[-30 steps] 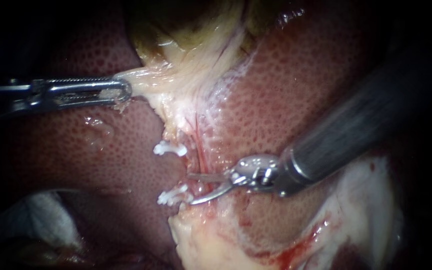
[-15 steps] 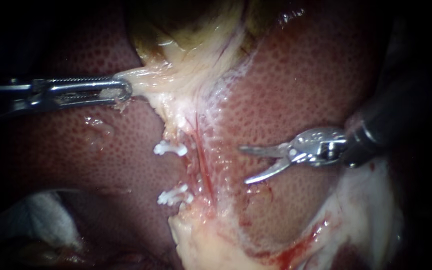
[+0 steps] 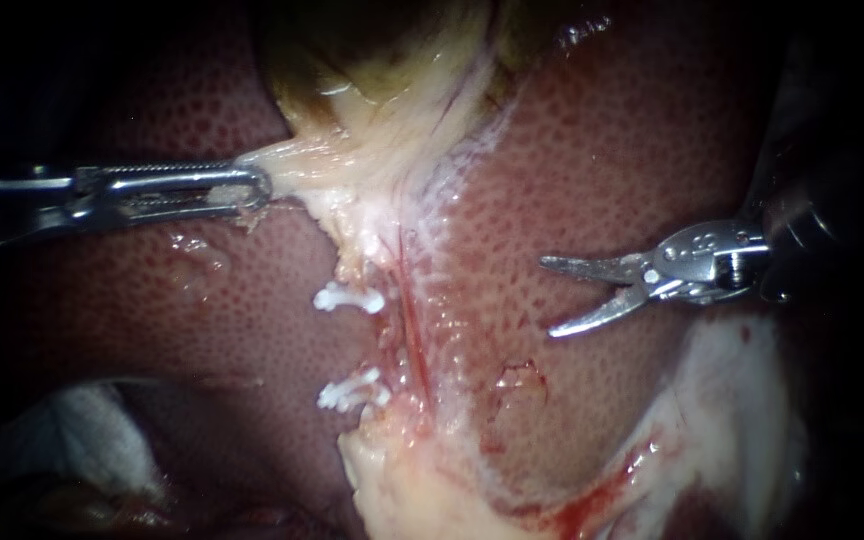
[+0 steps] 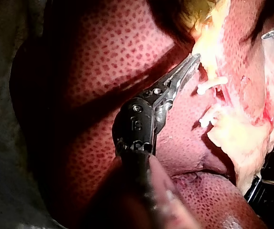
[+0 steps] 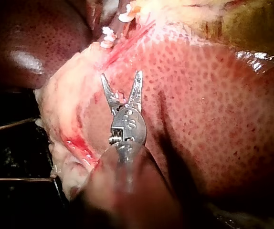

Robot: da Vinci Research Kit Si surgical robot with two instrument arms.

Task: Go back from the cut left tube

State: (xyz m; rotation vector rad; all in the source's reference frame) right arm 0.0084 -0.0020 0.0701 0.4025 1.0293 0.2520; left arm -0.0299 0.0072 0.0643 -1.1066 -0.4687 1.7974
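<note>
Two clips (image 3: 350, 298) on the cut left tube (image 3: 380, 312) lie nine o'clock of the right instrument (image 3: 548, 296), tool spread; the left instrument (image 3: 257, 186) pinches the gallbladder (image 3: 297, 160).

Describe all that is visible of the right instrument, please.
The right instrument is slim metal: a dark shaft from the view's right, a silvery hinged wrist with small screws, and two narrow pointed jaws. The jaws stand open, holding nothing. They point toward the upper clip and lower clip but lie well apart from them, over the speckled red liver; contact with it cannot be told.
</note>
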